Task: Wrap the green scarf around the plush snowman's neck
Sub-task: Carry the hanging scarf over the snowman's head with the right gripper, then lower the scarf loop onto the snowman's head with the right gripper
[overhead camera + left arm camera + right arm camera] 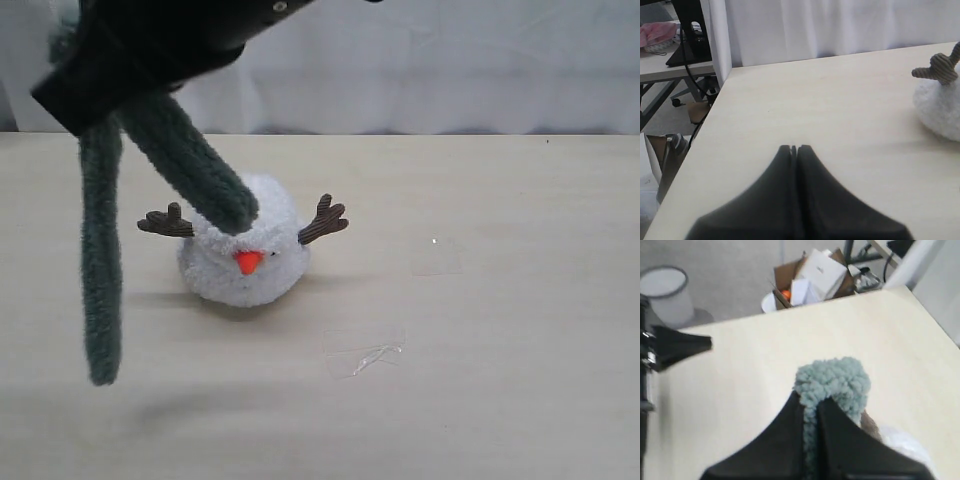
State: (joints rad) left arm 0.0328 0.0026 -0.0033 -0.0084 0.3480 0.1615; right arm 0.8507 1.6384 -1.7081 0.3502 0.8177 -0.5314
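The plush snowman [272, 262] sits on the table, orange nose facing the camera, brown twig arms out to both sides. My right gripper [85, 115] reaches across above and to the left of it, shut on the green scarf [100, 260]. One strand hangs straight down; the other slants in front of the snowman's head. In the right wrist view the scarf [832, 377] bulges out of the shut right gripper [811, 402], with the snowman [900, 445] just beyond. My left gripper [794, 148] is shut and empty, low over the table to the side of the snowman [940, 107].
Two patches of clear tape [365, 352] [435, 258] lie on the table to the right of the snowman. A white curtain [450, 60] hangs behind. Off the table edge are a white bin [665, 292] and a cardboard box [810, 277].
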